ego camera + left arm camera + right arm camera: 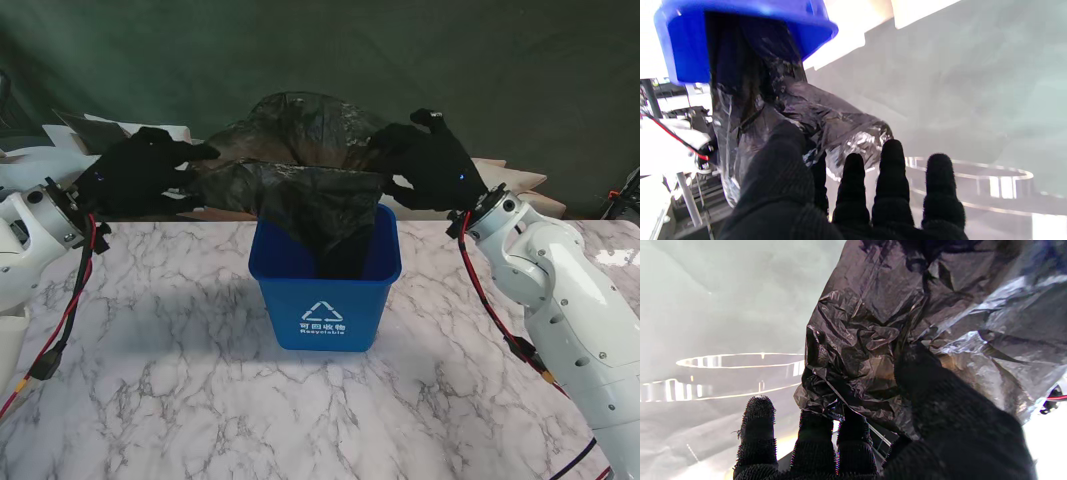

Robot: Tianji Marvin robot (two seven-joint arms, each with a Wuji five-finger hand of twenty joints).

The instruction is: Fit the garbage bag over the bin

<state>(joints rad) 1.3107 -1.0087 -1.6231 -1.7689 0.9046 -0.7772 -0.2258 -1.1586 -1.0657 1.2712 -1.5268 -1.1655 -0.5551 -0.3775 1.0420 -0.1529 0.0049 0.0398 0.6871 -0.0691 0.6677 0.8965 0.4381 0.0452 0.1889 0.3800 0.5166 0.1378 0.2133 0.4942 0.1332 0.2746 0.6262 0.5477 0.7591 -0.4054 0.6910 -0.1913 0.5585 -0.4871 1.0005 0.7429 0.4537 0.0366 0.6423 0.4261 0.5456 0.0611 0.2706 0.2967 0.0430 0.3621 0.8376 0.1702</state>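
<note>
A blue bin [325, 290] with a white recycling mark stands upright near the middle of a marble-patterned table [150, 400], seen from the stand camera. A dark, crinkled garbage bag [310, 190] hangs with its lower end inside the bin while its upper part billows above the rim, stretched between two black-gloved hands. The left hand [145, 172], at about ten o'clock from the bin, grips the bag's edge on that side; the right hand [432, 162], at about two o'clock, grips the opposite edge. The bag's mouth is raised above the rim, not pulled down over the bin's walls. The left wrist view adds what the stand view cannot: the bag [800, 123] runs from inside the blue bin [686, 50] to the left hand [840, 200], with the thumb pressed on the plastic and three fingers extended beside it. The right wrist view shows the right hand [890, 436] closely, its thumb pinching a bunched fold of bag [907, 323] against the fingers; the bin is outside this view.
</note>
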